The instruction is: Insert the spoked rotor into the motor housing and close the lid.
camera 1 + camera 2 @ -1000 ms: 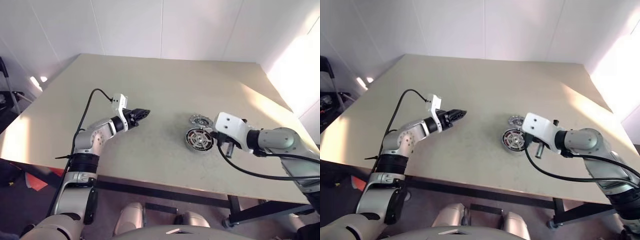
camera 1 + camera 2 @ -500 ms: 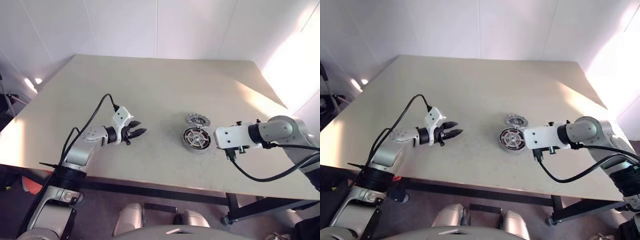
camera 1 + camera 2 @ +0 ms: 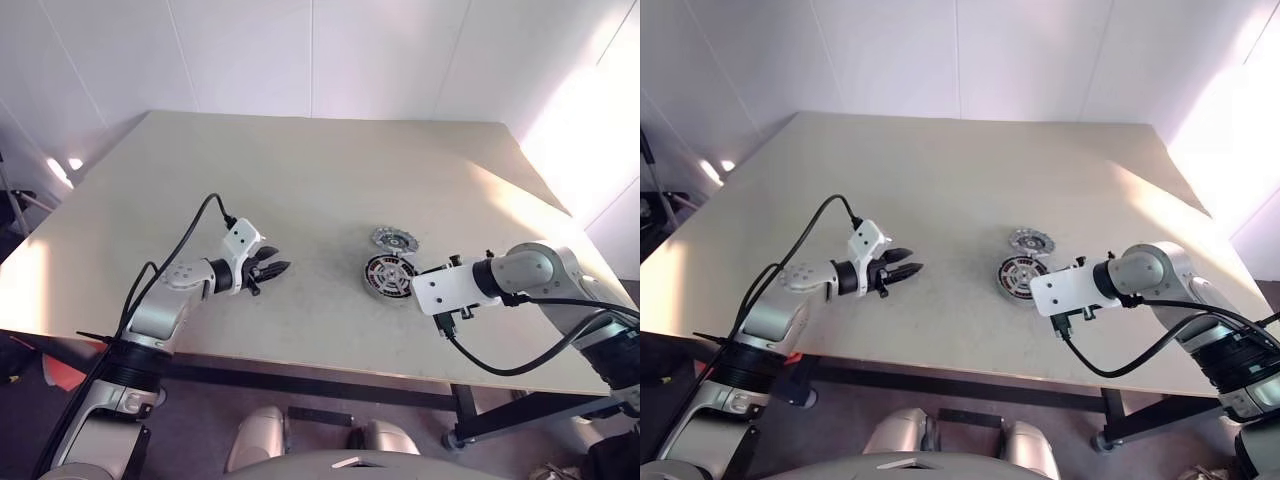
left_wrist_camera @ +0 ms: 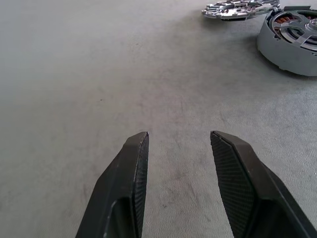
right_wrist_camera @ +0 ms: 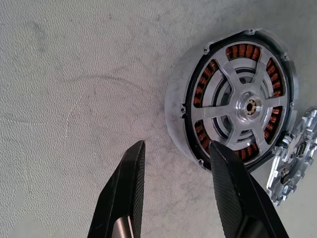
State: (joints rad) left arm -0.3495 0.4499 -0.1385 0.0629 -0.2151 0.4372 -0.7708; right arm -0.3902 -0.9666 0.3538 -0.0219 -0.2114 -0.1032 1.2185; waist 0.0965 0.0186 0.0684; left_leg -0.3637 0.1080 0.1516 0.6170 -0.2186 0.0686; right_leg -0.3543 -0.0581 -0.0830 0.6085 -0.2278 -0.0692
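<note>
Rotor (image 5: 247, 106) already sits inside the motor housing (image 5: 174, 106) on the bench (image 3: 300, 180); the lid (image 3: 393, 239) lies just behind. Both the right tool (image 5: 176, 163) and left tool (image 4: 178, 148) are parted, empty. Next, likely: grasp the lid and seat it.

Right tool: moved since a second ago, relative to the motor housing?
Yes. The right tool sat on the motor housing from its right side; now it has opened and moved lower, hovering with its fingers at the housing's rim.
</note>
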